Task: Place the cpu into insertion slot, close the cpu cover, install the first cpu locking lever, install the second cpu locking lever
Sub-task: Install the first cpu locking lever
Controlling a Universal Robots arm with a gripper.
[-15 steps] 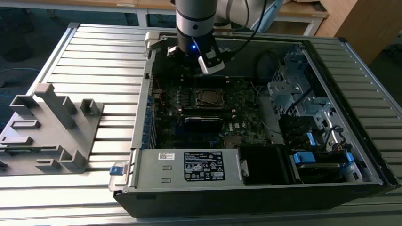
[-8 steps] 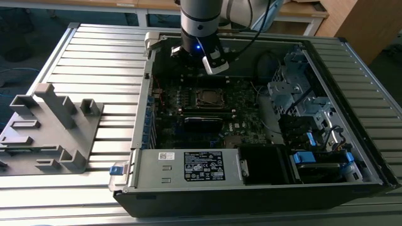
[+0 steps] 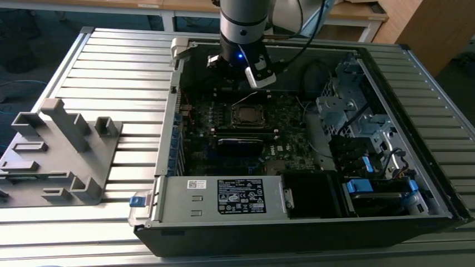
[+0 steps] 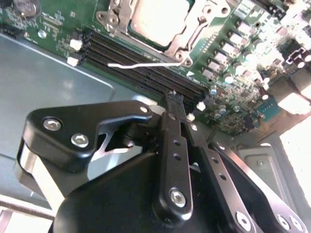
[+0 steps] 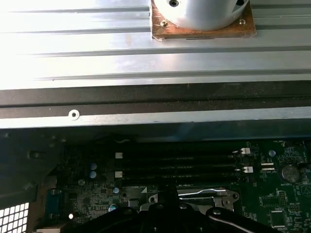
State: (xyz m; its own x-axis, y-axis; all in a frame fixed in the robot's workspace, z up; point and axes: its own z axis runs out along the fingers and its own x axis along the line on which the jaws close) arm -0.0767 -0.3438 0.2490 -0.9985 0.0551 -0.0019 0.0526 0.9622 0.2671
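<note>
Though dull, flat square metal cpu (image 4: 156, 22).

The cpu (image 4: 158, 22) lies in the insertion slot (image 4: 111, 18).

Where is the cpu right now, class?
In the second wrist view the cpu lies in the insertion slot on the green motherboard, beside the long black memory slots and just ahead of the gripper.

Motherboard (image 4: 53, 36) is noted as green, speckled with silver parts. The cpu (image 4: 158, 22) is seen as dull silver-grey, the cpu cover (image 4: 187, 39) as shiny silver. Gripper (image 4: 173, 97) is recorded black. Table (image 3: 111, 67) is striped in pale grey ribs. Drive clips (image 3: 357, 186) are marked blue.
</note>
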